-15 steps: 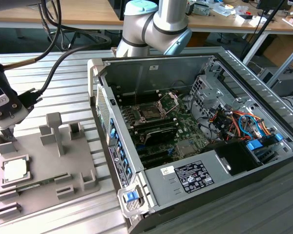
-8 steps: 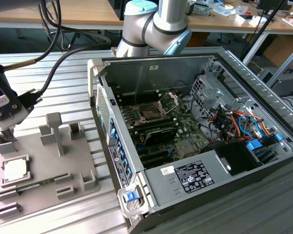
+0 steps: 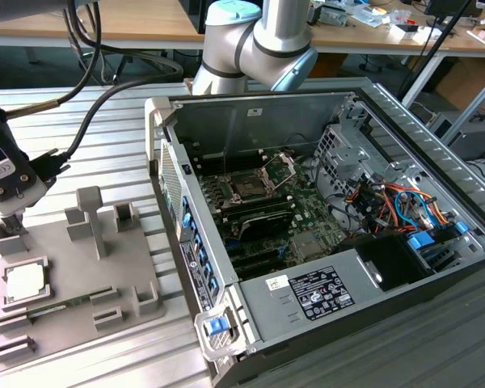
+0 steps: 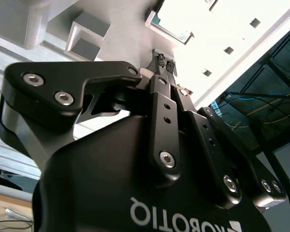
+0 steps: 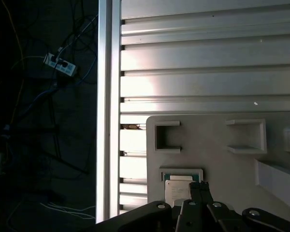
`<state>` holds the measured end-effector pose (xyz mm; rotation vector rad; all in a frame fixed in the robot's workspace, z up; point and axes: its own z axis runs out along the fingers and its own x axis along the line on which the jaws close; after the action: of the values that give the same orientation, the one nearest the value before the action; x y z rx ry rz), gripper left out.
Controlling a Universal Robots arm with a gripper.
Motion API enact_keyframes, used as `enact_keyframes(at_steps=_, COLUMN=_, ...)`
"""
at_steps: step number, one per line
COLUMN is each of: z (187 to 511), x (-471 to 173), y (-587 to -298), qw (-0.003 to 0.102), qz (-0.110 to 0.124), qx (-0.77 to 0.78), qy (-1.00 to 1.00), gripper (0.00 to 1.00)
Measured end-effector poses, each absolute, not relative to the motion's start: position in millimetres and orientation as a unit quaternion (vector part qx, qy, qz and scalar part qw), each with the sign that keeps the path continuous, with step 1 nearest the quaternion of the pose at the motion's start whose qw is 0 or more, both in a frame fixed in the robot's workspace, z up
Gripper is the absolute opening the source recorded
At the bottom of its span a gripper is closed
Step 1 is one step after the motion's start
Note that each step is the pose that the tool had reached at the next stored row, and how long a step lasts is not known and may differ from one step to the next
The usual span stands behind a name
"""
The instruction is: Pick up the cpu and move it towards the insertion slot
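One cpu [image 3: 24, 281] lies flat, silvery top up, in a shallow square recess of the grey holder plate [image 3: 89, 283]. The recess is at the plate's end toward the exterior view's left. The cpu has not been lifted.

We note the jaws hang over the same plate, just beside the far edge of the cpu's recess. We cannot tell how close the tips are to the plate or whether they touch it. In both wrist views the two fingertips [image 4: 160, 60] [image 5: 195, 186] sit pressed together with no gap and nothing between them, so the jaws are closed and empty. In the first wrist view the cpu [image 5: 178, 190] shows just beside the tips and is partly covered by them.

A green memory stick [image 3: 61, 305] lies on the plate just beside the cpu's recess. Grey upright blocks [image 3: 89, 212] stand on the plate further in.

The insertion slot [image 3: 249, 187] sits inside the open computer case [image 3: 323, 275], well apart from the plate, off its side toward the exterior view's right. The slot's metal bracket [image 3: 280, 166] is hinged up.

Plate and case both rest on the slatted metal table [image 3: 105, 129].
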<state>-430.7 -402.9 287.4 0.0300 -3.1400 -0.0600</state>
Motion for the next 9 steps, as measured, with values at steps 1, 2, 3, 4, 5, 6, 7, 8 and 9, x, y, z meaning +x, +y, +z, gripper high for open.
enact_keyframes(at_steps=1, z=287.3, x=-430.7, y=-402.9, qw=0.0, qz=-0.019, qx=0.01, qy=-1.0, gripper=0.11)
enact_keyframes(at_steps=2, z=286.9, x=-430.8, y=-402.9, qw=0.0, qz=-0.019, qx=0.01, qy=-1.0, gripper=0.11)
enact_keyframes(at_steps=3, z=286.7, x=-430.9, y=-402.9, qw=0.0, qz=-0.019, qx=0.01, qy=-1.0, gripper=0.11)
enact_keyframes(at_steps=4, z=286.6, x=-431.0, y=-402.9, qw=0.0, qz=-0.019, qx=0.01, qy=-1.0, gripper=0.11)
enact_keyframes(at_steps=5, z=286.3, x=-431.1, y=-402.9, qw=0.0, qz=-0.019, qx=0.01, qy=-1.0, gripper=0.11)
enact_keyframes(at_steps=6, z=286.2, x=-431.1, y=-402.9, qw=0.0, qz=-0.019, qx=0.01, qy=-1.0, gripper=0.11)
enact_keyframes(at_steps=7, z=285.9, x=-431.2, y=-402.9, qw=0.0, qz=-0.019, qx=0.01, qy=-1.0, gripper=0.11)
enact_keyframes(at_steps=8, z=285.8, x=-431.3, y=-402.8, qw=0.0, qz=-0.019, qx=0.01, qy=-1.0, gripper=0.11)
enact_keyframes(at_steps=9, z=285.5, x=-431.4, y=-402.9, qw=0.0, qz=-0.019, qx=0.01, qy=-1.0, gripper=0.11)
